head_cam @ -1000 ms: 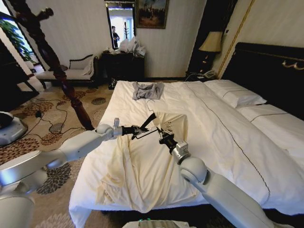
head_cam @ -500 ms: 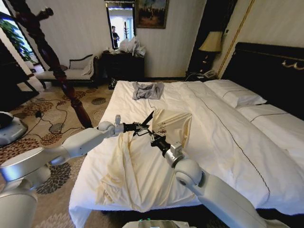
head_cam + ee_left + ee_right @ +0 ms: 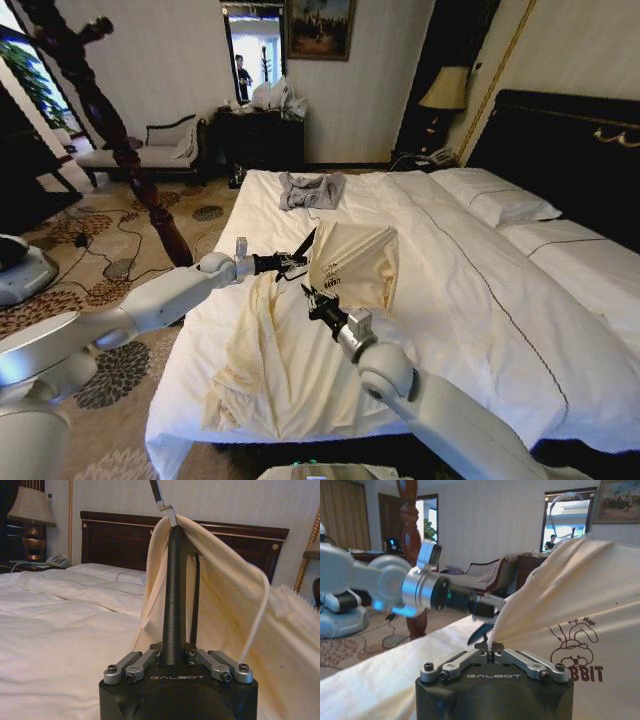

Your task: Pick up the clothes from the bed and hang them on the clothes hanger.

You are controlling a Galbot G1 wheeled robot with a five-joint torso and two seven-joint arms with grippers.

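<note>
The clothes hanger [image 3: 306, 248] is a thin dark frame, and my left gripper [image 3: 291, 266] is shut on it above the bed's [image 3: 480, 300] near left part. In the left wrist view the hanger [image 3: 172, 590] rises from the left gripper [image 3: 172, 656], its silver hook [image 3: 161, 496] on top. The cream clothes [image 3: 355, 262] drape over one hanger shoulder; the rest lies crumpled on the duvet [image 3: 285, 370]. My right gripper [image 3: 313, 298] is shut on the garment's edge just below the hanger. The right wrist view shows the right gripper [image 3: 492, 653] pinching that edge beside the dark emblem [image 3: 577, 656].
A small grey garment [image 3: 310, 189] lies at the bed's far end. White pillows [image 3: 495, 200] and the black headboard [image 3: 560, 150] are at the right. A dark wooden post [image 3: 105, 120] stands left of the bed, with cables on the carpet [image 3: 110, 260].
My right gripper has moved left and closer to the left gripper, drawing the cream cloth further over the hanger. The draped part now stands higher. The left gripper shifted slightly left.
</note>
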